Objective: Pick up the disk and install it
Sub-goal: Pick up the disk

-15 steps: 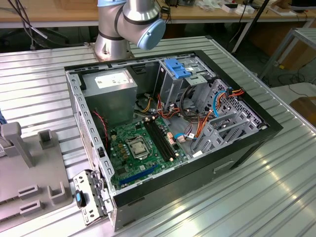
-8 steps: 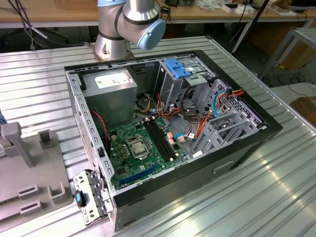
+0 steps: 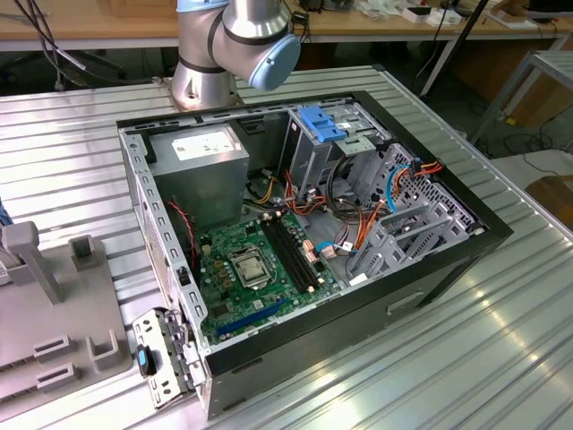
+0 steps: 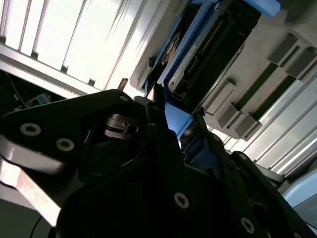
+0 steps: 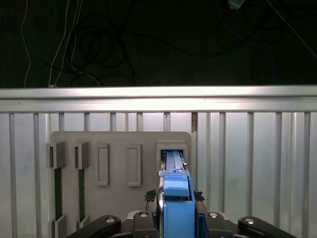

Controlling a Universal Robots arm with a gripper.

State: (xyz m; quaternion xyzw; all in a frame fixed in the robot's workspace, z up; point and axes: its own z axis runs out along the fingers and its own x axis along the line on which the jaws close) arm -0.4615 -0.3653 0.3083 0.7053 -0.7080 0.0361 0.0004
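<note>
While gripper clasps it, disk stands in rack.

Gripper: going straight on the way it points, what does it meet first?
The disk, clamped between the jaws; past it the grey holder, whose slot the disk seems to stand in. Depth unclear.

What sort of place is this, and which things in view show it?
Probably a robotics lab or test workshop: a robot arm stands on a ribbed metal table beside an open computer case, with cable-strewn workbenches behind.
</note>
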